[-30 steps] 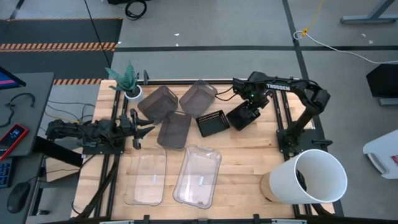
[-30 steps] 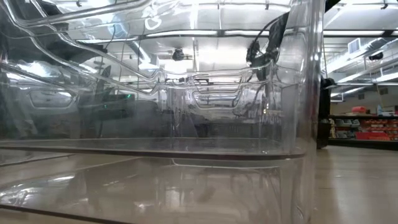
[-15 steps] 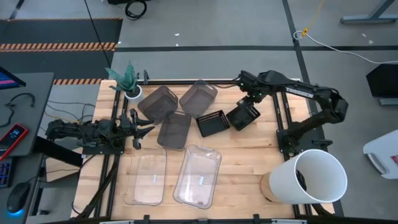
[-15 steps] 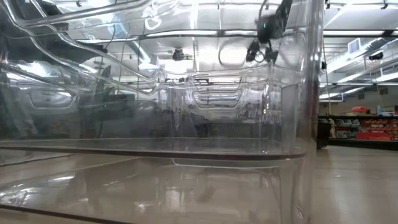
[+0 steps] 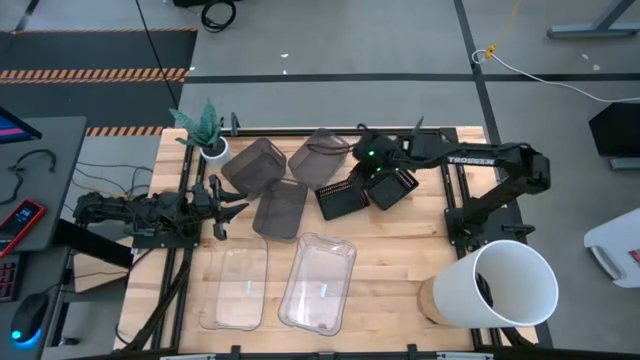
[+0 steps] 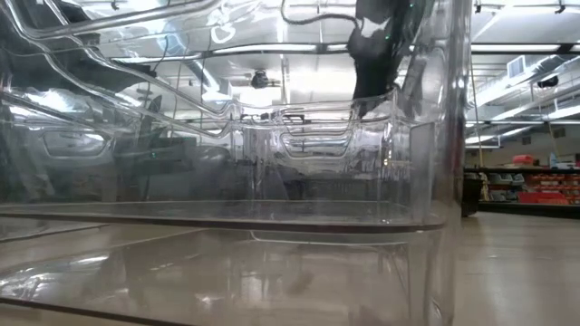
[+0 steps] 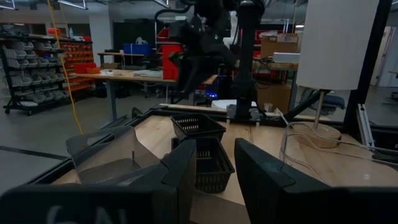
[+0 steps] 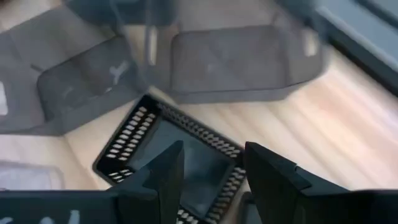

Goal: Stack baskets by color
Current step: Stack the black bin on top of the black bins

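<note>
Two black slatted baskets (image 5: 340, 197) (image 5: 393, 187) sit on their bottoms side by side on the wooden table. Three smoky grey baskets (image 5: 255, 165) (image 5: 320, 155) (image 5: 280, 208) lie left of them, and two clear baskets (image 5: 235, 285) (image 5: 320, 282) lie nearer the front edge. My right gripper (image 5: 358, 170) hangs open above the left black basket (image 8: 180, 149), pointing down at it and touching nothing. My left gripper (image 5: 215, 195) rests open at the table's left edge; its fingers (image 7: 180, 171) point level at the black baskets (image 7: 208, 162).
A big white-shaded lamp (image 5: 505, 285) stands at the front right corner, and a small plant pot (image 5: 212, 148) at the back left. A clear basket's wall (image 6: 272, 163) fills the low view, with my right arm (image 6: 376, 54) dark behind it.
My right gripper has risen from beside the right black basket and swung toward the table's left. It has tipped from nearly level to pointing down over the left black basket. The baskets have stayed in place.
</note>
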Controlling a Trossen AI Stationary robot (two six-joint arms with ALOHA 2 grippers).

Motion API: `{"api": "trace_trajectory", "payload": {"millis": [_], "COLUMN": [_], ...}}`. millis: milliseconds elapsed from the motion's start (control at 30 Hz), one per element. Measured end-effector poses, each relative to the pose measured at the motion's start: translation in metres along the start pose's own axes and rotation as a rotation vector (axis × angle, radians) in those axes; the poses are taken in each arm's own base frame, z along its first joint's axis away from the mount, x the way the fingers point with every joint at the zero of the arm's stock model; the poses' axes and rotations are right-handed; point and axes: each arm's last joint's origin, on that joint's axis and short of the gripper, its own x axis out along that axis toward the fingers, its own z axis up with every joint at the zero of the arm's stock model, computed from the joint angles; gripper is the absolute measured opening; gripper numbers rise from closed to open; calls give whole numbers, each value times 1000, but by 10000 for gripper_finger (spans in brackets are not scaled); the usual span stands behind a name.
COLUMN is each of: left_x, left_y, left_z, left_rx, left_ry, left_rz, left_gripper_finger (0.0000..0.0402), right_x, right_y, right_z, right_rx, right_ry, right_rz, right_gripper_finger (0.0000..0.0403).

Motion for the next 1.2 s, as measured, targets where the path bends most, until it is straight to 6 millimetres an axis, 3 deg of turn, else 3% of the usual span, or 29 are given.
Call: {"api": "trace_trajectory", "payload": {"millis": [233,567,867,1200], "left_x": [0,0,0,0], "left_y": [0,0,0,0], "left_z": [0,0,0,0], "left_rx": [0,0,0,0], "left_ry": [0,0,0,0], "left_rz": [0,0,0,0], "left_gripper_finger": [117,117,117,117], "right_x": [40,66,98,104], "right_y": [7,8,12,12], "right_z": [-6,24,18,17], "right_rx": [-33,-147,-394,-588], "right_ry": [153,326,433,438], "right_rz": [55,-27,-31,17], "right_gripper_finger": [174,174,175,174]}}
